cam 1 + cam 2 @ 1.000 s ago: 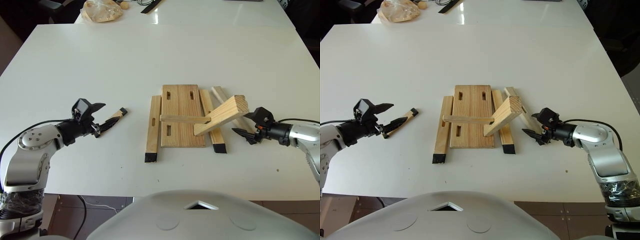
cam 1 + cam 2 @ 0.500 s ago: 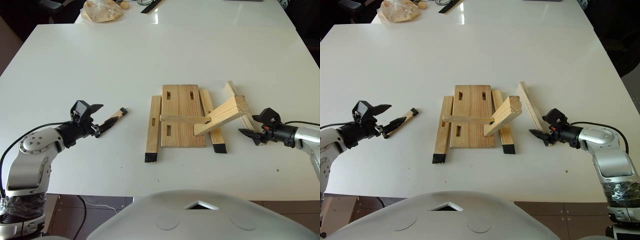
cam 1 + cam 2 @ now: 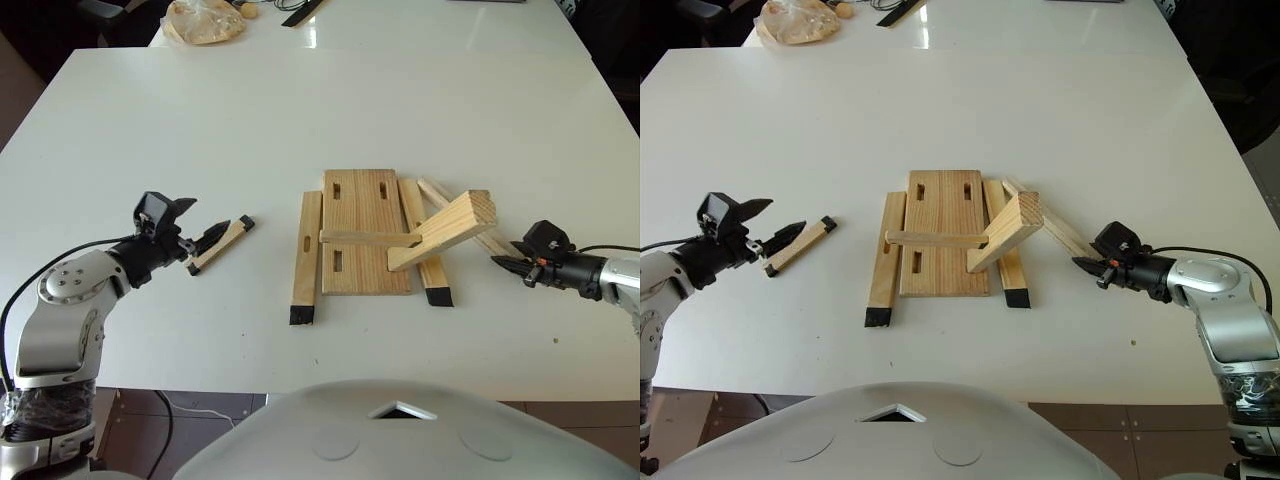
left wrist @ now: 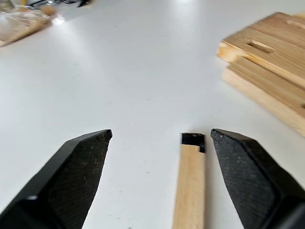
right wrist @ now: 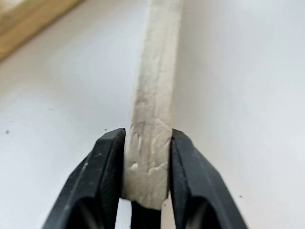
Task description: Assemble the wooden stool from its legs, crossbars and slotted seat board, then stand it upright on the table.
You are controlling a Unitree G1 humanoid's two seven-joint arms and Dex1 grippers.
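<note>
My right gripper is clamped on the near end of a slat. The slat runs back under the tilted leg, just right of the seat board. My left gripper stands wide apart above a short bar lying on the table. Both fingers are well clear of it, not touching.

We count one flat slotted wooden seat board, three pale wooden bars with black tips, two thin pale slats and one thick wooden block.
</note>
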